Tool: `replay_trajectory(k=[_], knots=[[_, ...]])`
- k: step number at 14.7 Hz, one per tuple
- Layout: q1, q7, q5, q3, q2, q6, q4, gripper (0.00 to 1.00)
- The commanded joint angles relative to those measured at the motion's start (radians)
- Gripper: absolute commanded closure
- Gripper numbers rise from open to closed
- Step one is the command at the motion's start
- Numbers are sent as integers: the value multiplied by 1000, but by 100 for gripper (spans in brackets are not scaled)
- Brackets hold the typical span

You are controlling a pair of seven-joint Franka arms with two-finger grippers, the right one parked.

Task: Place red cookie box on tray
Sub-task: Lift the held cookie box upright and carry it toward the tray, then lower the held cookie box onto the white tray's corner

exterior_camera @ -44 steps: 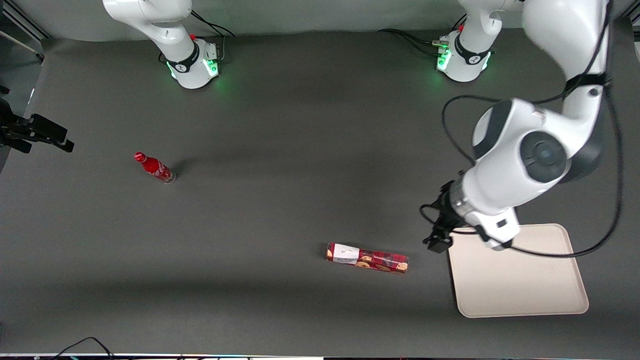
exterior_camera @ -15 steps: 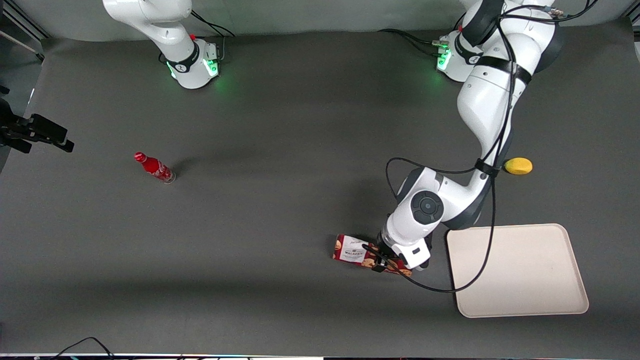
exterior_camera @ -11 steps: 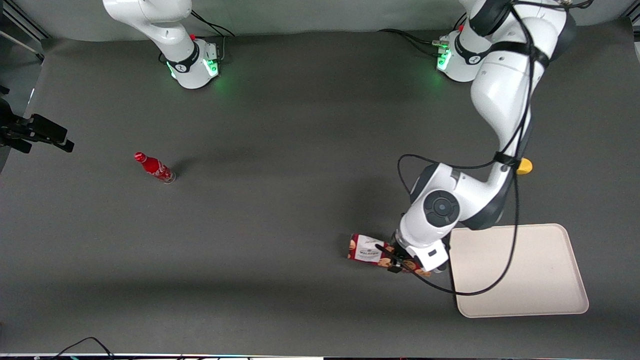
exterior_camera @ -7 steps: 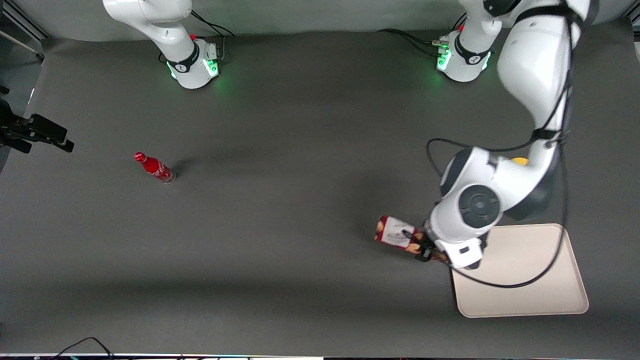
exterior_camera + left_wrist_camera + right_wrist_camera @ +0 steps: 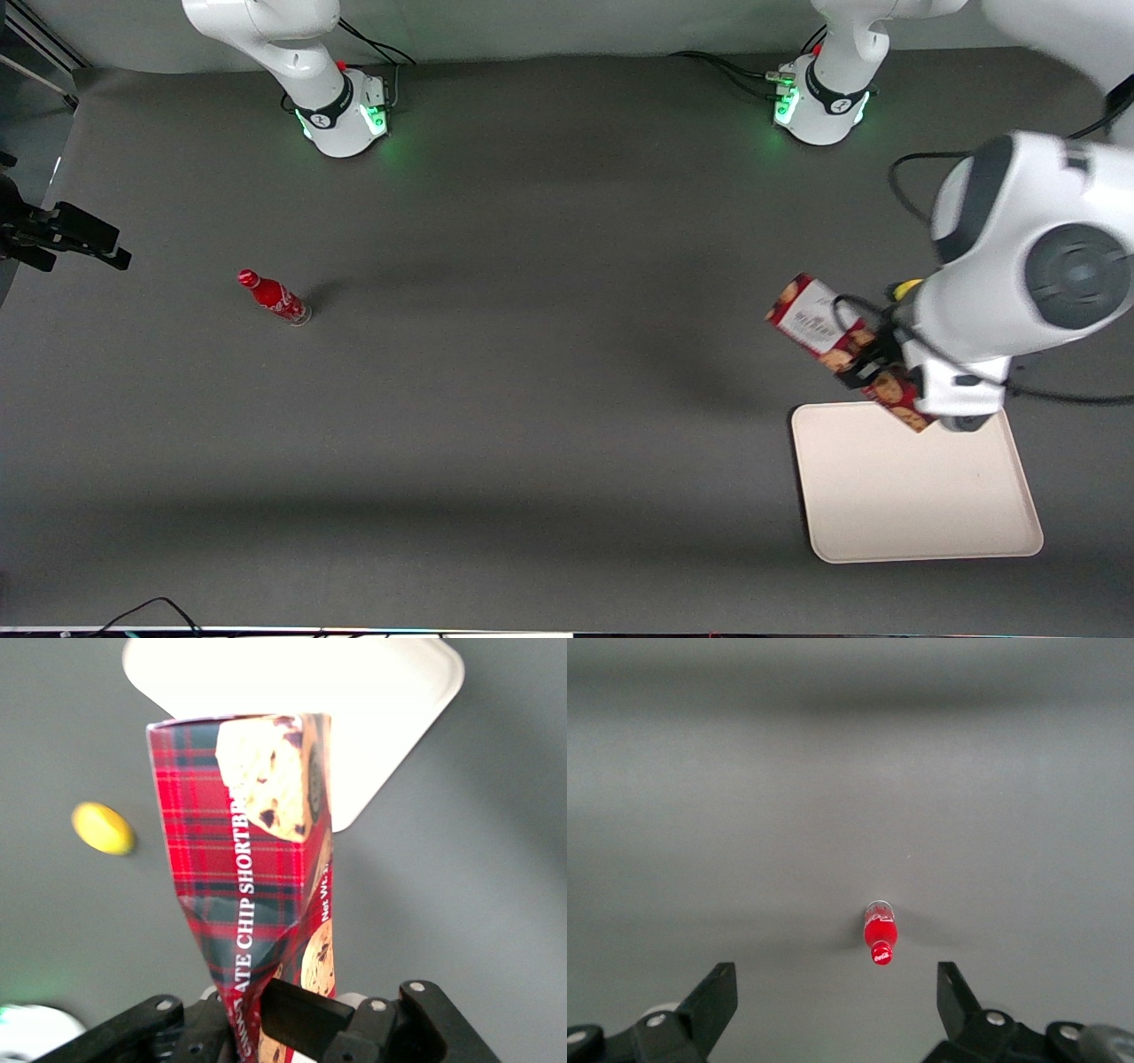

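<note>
The tray (image 5: pixel 912 496) lay flat on the table (image 5: pixel 532 399), nearest the front camera at the working arm's end. Above the tray's rim farthest from that camera, the gripper (image 5: pixel 873 368) was clamped on the red cookie box (image 5: pixel 819 330), holding it aloft and tilted, its lower end over the tray's edge. A small yellow object (image 5: pixel 104 828) lay farther from the camera than the tray. The red bottle (image 5: pixel 274 297) stood well apart from the tray, toward the parked arm's end.
</note>
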Motion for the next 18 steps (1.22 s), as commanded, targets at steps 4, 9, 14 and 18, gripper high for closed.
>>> replay_trajectory(k=[4, 9, 14, 18], knots=[[-4, 813, -33, 359, -10, -154, 128, 100], [15, 1043, -28, 427, 173, 10, 114, 100], [64, 1107, -36, 439, 316, 245, 82, 100], [102, 1109, -63, 439, 401, 472, 39, 100]])
